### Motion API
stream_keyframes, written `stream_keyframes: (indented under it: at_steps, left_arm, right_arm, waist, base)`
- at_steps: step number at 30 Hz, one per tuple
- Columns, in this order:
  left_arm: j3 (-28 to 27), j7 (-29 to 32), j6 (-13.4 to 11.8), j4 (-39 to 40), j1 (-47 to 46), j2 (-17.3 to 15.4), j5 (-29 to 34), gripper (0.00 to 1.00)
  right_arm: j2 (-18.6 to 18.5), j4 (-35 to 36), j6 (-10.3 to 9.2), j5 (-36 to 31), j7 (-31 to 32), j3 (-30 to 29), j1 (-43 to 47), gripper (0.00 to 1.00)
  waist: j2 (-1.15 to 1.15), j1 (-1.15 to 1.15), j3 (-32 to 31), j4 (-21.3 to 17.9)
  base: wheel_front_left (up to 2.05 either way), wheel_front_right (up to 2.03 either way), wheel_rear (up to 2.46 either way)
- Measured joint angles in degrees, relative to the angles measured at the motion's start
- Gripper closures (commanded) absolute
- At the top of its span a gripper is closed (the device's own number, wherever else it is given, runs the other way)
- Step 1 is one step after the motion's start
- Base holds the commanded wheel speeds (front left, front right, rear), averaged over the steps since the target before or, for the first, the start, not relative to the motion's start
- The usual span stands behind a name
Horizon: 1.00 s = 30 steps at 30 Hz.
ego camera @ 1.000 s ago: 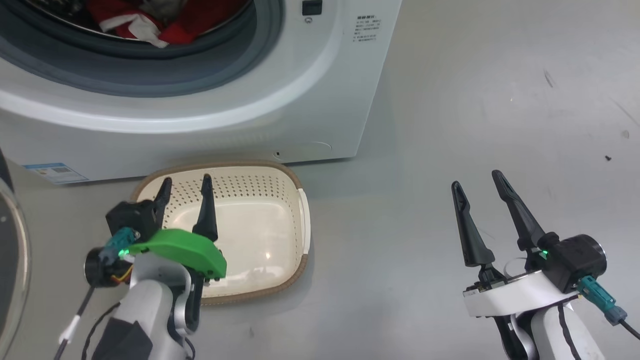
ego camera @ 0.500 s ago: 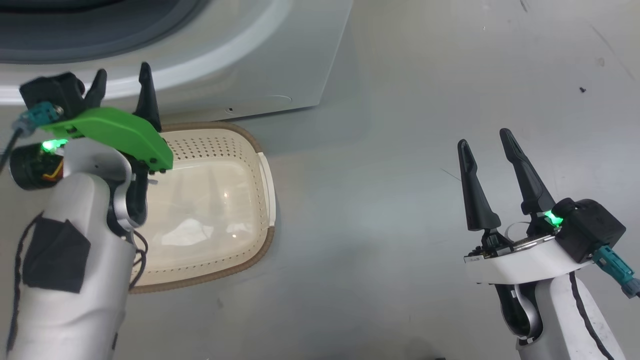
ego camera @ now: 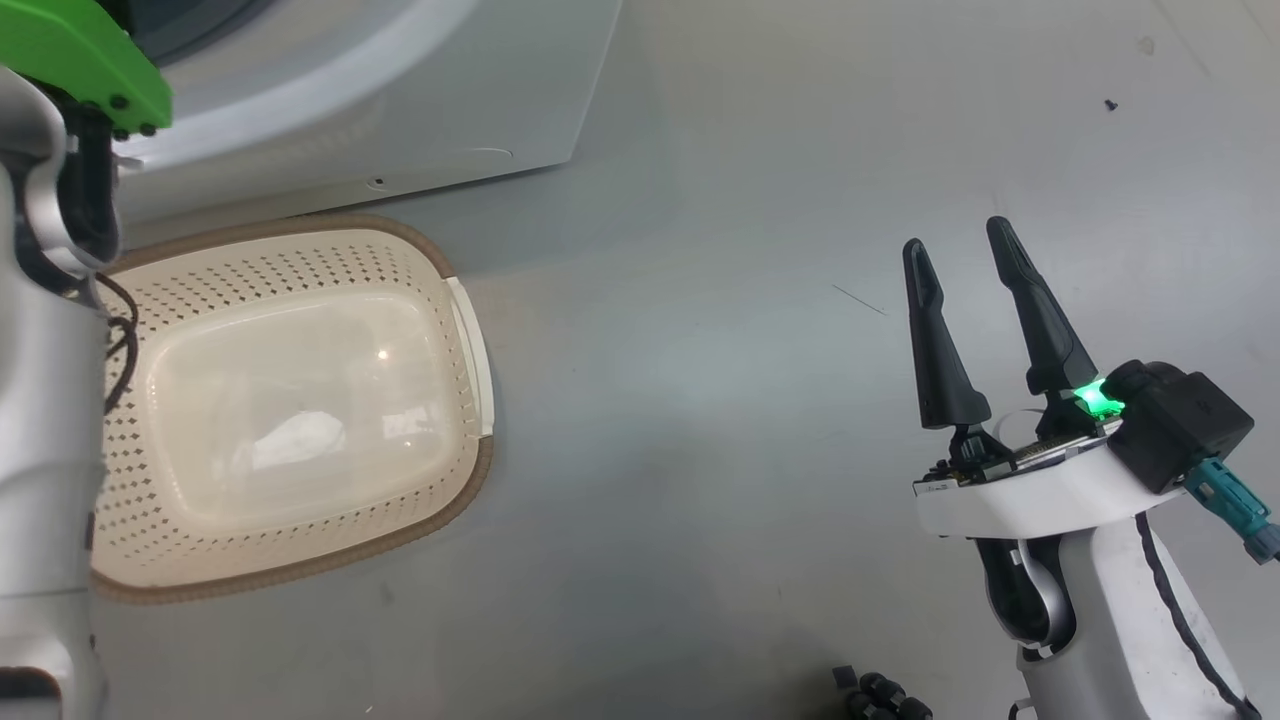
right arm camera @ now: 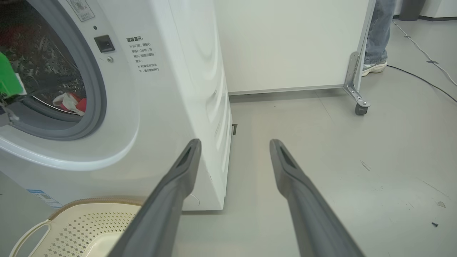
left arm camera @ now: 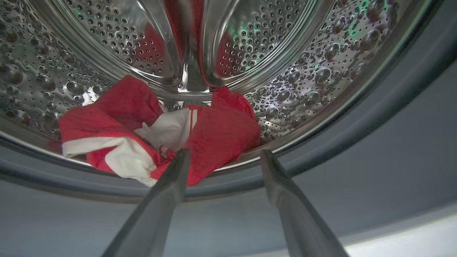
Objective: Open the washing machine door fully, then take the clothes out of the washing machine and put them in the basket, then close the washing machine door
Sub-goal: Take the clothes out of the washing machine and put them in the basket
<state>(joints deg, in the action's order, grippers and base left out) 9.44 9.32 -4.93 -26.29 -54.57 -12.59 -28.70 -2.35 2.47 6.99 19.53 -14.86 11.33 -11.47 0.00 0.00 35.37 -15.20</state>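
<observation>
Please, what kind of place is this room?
Probably a test lab, not a home laundry: the washing machine stands on a smooth grey floor, beside a wheeled white partition, with a cable lying loose.

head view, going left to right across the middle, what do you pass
left forearm → basket → bare grey floor → right gripper
</observation>
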Motion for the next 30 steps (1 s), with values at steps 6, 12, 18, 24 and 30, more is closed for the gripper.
stream_keyframes:
  at_steps: [6, 12, 18, 24, 30]
  left_arm:
    - [-0.4, 2.0, -0.1, -2.1, -4.1, -1.8, 0.4, 0.00]
    - [-1.4, 4.9, -0.4, -4.3, -8.2, -4.0, 1.0, 0.00]
    - [-1.7, 7.9, -0.4, -6.1, -11.3, -5.2, 1.0, 0.00]
    - [-1.2, 11.5, -0.4, -8.6, -13.6, -6.6, 1.1, 0.00]
    - [-0.2, 14.9, -0.6, -10.3, -15.5, -7.4, 1.9, 0.00]
  right_arm:
    - [0.0, -0.4, 0.00, 1.6, 0.0, 0.9, -1.1, 0.00]
    - [0.0, -0.5, 0.00, 2.7, 0.0, 1.6, -1.5, 0.00]
    - [0.0, -0.8, 0.00, 3.2, 0.0, 2.1, -2.5, 0.00]
    - [0.0, -1.2, 0.00, 3.7, 0.0, 2.3, -2.9, 0.00]
    - [0.0, -1.4, 0.00, 3.7, 0.0, 2.2, -3.4, 0.00]
  waist:
    - [0.00, 0.00, 1.3, -1.7]
    - [0.00, 0.00, 2.7, -3.4]
    - [0.00, 0.00, 4.0, -4.7]
    - [0.00, 0.00, 4.9, -5.9]
    - [0.00, 0.00, 5.0, -6.1]
  base:
    - [0.00, 0.00, 0.00]
    - [0.00, 0.00, 0.00]
    - [0.00, 0.00, 0.00]
    - [0.00, 0.00, 0.00]
    - [0.00, 0.00, 0.00]
